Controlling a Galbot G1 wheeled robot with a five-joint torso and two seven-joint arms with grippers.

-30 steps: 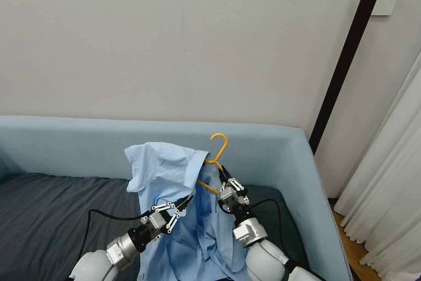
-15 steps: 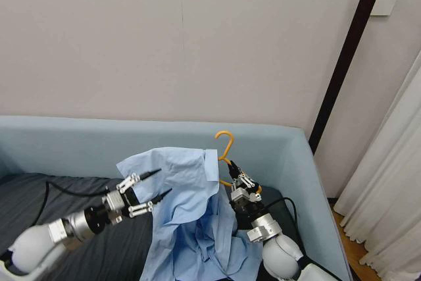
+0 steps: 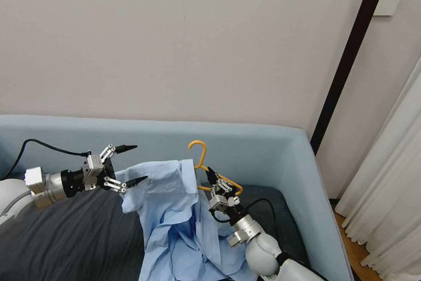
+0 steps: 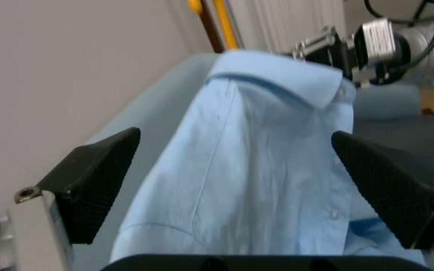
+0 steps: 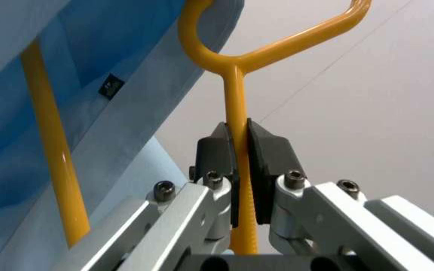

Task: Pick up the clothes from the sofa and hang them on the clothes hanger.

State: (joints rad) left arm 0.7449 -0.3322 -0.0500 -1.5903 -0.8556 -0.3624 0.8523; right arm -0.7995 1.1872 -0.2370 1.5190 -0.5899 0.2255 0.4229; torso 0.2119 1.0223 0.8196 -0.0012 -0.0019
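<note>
**Shirt on hanger in right gripper; left gripper open beside it**

1. Head view. The right gripper (image 3: 222, 193) is above the seat of the sofa (image 3: 283, 149), right of centre. It carries the hanger (image 3: 197, 156) with the hook uppermost and tilted. The shirt (image 3: 172, 212) drapes from the hanger, with its collar at the base of the hook and its lower part bunched down toward the dark cushion (image 3: 59, 241). The left gripper (image 3: 137, 162) is to the shirt's left at shoulder height and points at the shirt. Its jaws are spread wide and hold nothing. The lower jaw tip overlaps the shirt's shoulder; contact cannot be told from this view.

2. Left wrist view. The left gripper (image 4: 239, 186) shows one jaw at each side. The shirt (image 4: 262, 164) spans the gap between the jaws, beyond their tips. This view also shows the hanger (image 4: 225, 22) rising above the collar and the right gripper (image 4: 338, 48) farther off, just behind the collar.

3. Right wrist view. This view supplies the grip detail that the head view hides. The jaws of the right gripper (image 5: 239, 149) are clamped narrow on the sloping arm of the hanger (image 5: 236, 107), just beside the base of the hook. One hanger arm runs beneath the fabric of the shirt (image 5: 66, 68).
</note>
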